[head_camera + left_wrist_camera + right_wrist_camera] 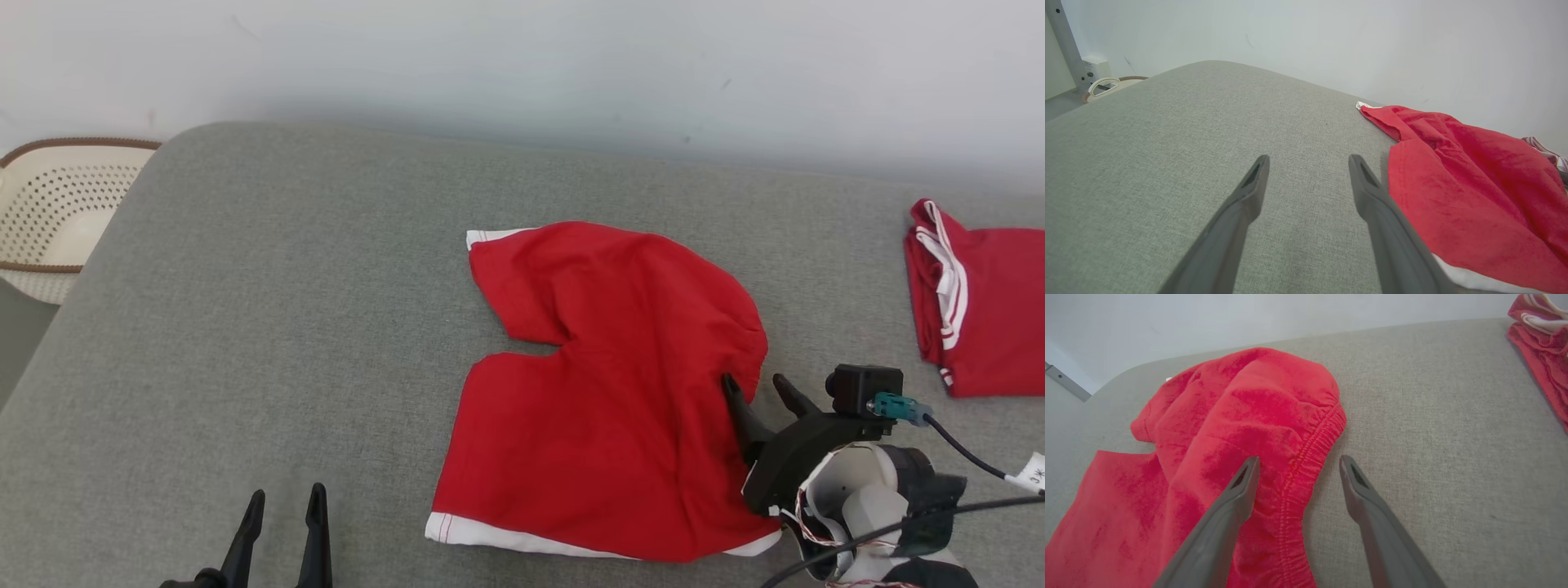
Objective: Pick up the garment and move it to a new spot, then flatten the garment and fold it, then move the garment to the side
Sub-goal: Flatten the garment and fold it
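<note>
step: likely flattening red shorts (604,392) | right end effector (753,380): jaws apart, straddling elastic waistband (1310,457); pinch both layers, pull outward low | left end effector (288,490): jaws apart, near white hem (490,535); stay open, off the cloth

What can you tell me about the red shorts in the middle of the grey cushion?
The red soft-cloth shorts lie spread but rumpled on the grey fabric surface. One leg reaches left and the other towards the robot, and each ends in a white hem band. The gathered elastic waistband faces right. The right gripper has its open fingers straddling that waistband edge, one over cloth and one over bare surface. Nothing grips the shorts.
</note>
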